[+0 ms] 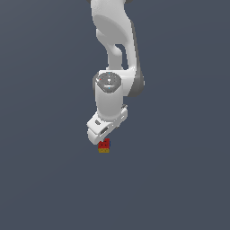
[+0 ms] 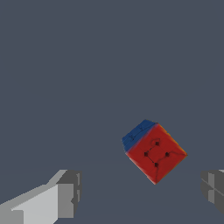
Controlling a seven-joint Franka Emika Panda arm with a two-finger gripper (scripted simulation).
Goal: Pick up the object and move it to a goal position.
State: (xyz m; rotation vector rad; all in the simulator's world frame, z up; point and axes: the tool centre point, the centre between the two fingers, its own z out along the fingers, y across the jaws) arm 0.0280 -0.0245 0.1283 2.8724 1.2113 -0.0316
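Arm [image 1: 112, 54] hangs down from the top of the exterior view, gripper [image 1: 104, 134] at its lower end. Cube [image 1: 103, 146] sits just beneath the gripper: red face with a yellow side there. Wrist view: cube [image 2: 154, 152] shows red face and blue side, turned corner-on. Fingers [image 2: 68, 194] spread wide, released, cube between them but nearer one, touching neither.
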